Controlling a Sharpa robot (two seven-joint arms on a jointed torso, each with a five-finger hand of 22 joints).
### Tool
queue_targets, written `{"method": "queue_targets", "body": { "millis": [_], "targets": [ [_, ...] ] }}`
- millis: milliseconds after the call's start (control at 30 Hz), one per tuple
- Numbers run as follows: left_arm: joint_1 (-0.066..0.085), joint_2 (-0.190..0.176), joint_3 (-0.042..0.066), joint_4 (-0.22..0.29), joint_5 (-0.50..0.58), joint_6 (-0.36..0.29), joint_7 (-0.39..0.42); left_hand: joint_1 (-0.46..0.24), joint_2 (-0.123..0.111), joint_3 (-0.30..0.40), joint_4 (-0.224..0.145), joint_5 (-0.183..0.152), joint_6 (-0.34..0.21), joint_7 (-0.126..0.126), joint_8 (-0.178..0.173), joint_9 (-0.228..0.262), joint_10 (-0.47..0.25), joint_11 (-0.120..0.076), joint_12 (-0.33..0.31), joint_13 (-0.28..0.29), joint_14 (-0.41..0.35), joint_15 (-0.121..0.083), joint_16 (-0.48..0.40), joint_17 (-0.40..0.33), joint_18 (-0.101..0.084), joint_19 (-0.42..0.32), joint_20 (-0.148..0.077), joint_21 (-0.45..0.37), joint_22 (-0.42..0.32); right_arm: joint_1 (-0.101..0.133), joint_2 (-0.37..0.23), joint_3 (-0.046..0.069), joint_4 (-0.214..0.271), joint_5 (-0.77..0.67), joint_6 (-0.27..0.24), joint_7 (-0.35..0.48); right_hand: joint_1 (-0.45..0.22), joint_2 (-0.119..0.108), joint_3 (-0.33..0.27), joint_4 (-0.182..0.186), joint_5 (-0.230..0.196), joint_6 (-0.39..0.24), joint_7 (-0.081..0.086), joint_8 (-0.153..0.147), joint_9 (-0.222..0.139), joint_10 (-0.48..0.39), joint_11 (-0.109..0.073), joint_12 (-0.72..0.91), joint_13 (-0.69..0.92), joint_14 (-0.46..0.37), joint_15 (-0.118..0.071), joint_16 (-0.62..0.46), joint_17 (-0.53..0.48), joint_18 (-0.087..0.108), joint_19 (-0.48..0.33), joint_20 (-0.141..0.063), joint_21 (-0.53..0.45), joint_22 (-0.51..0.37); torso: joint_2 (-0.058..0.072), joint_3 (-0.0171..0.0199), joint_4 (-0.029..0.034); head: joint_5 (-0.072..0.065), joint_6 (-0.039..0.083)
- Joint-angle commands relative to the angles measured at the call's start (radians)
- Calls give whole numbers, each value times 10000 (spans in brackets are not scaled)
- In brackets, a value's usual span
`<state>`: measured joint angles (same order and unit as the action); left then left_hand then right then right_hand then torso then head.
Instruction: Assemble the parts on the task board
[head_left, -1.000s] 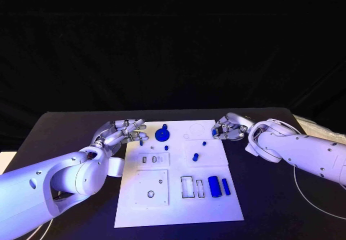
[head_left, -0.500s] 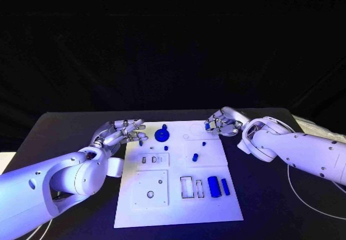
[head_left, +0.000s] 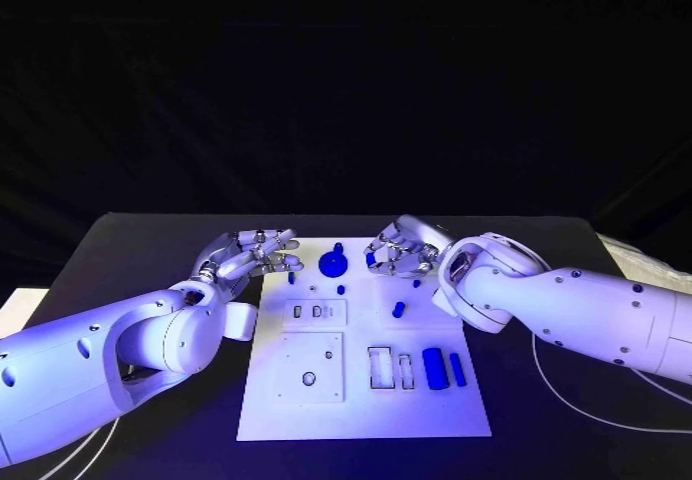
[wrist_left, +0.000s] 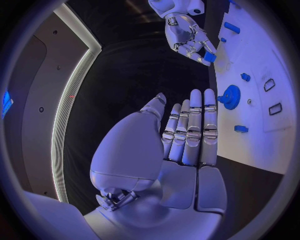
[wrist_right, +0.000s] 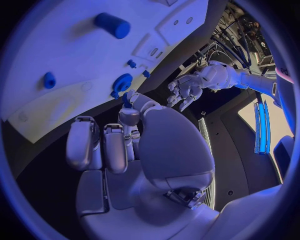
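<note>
A: Status on the right hand (head_left: 401, 250)?

B: Over the far part of the task board (head_left: 418, 420), just right of the blue gear (head_left: 333, 265). Fingers curled in, pinching a small blue part (wrist_left: 209, 57) at the tips; the left wrist view shows it clearest. Can't tell its shape.

A: Left hand (head_left: 254, 254)?

B: Off the board's far left corner, above the counter (head_left: 130, 250). Fingers straight and side by side, nothing in them. Idle, I'd say.

A: How to do the step well?

B: My read: the part goes into a seat on the far half of the board. Line it up above the seat first, bring it down straight, release only once it's bottomed. Keep the knuckles off the gear, it's close. Left hand could press on the board edge if the board slides.

A: What's sitting in what?

B: Gear stands on the board at the far middle. Small blue peg (head_left: 397, 310) stands right of centre. Near right: a wide blue block (head_left: 433, 367) and a slim blue bar (head_left: 456, 369) lie side by side, right of two outlined rectangular slots (head_left: 379, 367) that look unfilled. Left of centre, a plate with two small slots (head_left: 307, 311), nothing blue in them. Near left, a square plate with an oval hole (head_left: 309, 378), looks open too.

A: So mostly undone.

B: Judging by the open slots, yes.
</note>
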<state>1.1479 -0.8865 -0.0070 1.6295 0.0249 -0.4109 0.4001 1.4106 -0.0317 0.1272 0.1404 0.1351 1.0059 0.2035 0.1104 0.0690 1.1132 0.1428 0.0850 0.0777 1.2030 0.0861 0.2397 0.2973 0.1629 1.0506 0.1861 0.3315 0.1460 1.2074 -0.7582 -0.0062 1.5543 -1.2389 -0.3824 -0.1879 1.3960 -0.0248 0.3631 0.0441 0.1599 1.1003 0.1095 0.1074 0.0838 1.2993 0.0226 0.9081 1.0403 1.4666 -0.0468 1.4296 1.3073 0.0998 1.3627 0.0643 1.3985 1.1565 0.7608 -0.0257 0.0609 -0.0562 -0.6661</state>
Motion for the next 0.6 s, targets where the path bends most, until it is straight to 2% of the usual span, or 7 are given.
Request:
{"method": "queue_targets", "body": {
  "millis": [33, 133, 300, 367, 500, 600],
  "targets": [
    [2, 38, 5, -48, -13, 238, -8, 81, 18, -12, -64, -43, 11, 36, -55, 8, 28, 15, -32, 12, -77, -26, -46, 15, 186, -25, 44, -68, -14, -120, 357, -56, 120, -1221, 306, -1119, -196, -13, 126, 74, -26, -26, 37, 4, 157, -53, 30, -28, 3, 566, 6, -67, 122, -168, -45, -22, -25, -20, -40, -68, 63, 113, -90],
    [2, 52, 5, -80, -13, 235, -20, 81, 18, -12, -64, -43, 11, 36, -55, 8, 28, 15, -32, 12, -77, -26, -46, 15, 186, -25, 44, -68, -14, -255, 695, -107, 84, -1556, 389, -1245, -229, -27, 138, 69, -23, -13, 32, 6, 162, -48, 27, -24, 7, 563, 5, -79, 104, -167, -46, -19, -28, -25, -42, -105, 88, 132, -130],
    [3, 71, 5, -113, -12, 233, -32, 83, 22, -6, -71, -43, 12, 36, -57, 8, 30, 15, -35, 11, -79, -26, -49, 20, 186, -25, 43, -69, -14, -483, 1135, -167, -62, -2027, 494, -1353, -374, -112, 160, 50, 51, 36, 15, 11, 182, -36, 14, -23, 14, 561, -3, -100, 79, -163, -48, -17, -37, -40, -35, -93, 69, 214, -159],
    [3, 84, 5, -125, -12, 236, -36, 83, 22, -5, -71, -43, 12, 36, -57, 8, 31, 15, -35, 11, -79, -26, -50, 21, 186, -25, 43, -69, -14, -562, 1274, -188, -143, -2158, 520, -1392, -413, -133, 165, 45, 71, 47, 10, 11, 187, -33, 11, -24, 14, 561, -6, -104, 74, -163, -46, -17, -39, -40, -31, -98, 71, 227, -176],
    [3, 113, 5, -152, -12, 242, -42, 83, 22, -5, -71, -43, 12, 36, -57, 8, 31, 15, -35, 11, -79, -26, -50, 21, 186, -25, 43, -69, -14, -698, 1520, -229, -314, -2344, 557, -1445, -460, -152, 172, 44, 98, 59, 6, 10, 192, -29, 8, -24, 16, 560, -9, -114, 61, -163, -45, -18, -40, -42, -28, -83, 53, 264, -214],
    [3, 128, 5, -164, -12, 249, -45, 83, 22, -5, -71, -43, 12, 36, -57, 8, 31, 15, -35, 11, -79, -26, -50, 21, 186, -25, 43, -69, -14, -757, 1612, -242, -364, -2434, 571, -1450, -493, -163, 177, 45, 117, 65, 3, 8, 196, -24, 6, -19, 20, 558, -10, -122, 49, -162, -47, -18, -44, -49, -31, -77, 63, 269, -229]
  ]
}}
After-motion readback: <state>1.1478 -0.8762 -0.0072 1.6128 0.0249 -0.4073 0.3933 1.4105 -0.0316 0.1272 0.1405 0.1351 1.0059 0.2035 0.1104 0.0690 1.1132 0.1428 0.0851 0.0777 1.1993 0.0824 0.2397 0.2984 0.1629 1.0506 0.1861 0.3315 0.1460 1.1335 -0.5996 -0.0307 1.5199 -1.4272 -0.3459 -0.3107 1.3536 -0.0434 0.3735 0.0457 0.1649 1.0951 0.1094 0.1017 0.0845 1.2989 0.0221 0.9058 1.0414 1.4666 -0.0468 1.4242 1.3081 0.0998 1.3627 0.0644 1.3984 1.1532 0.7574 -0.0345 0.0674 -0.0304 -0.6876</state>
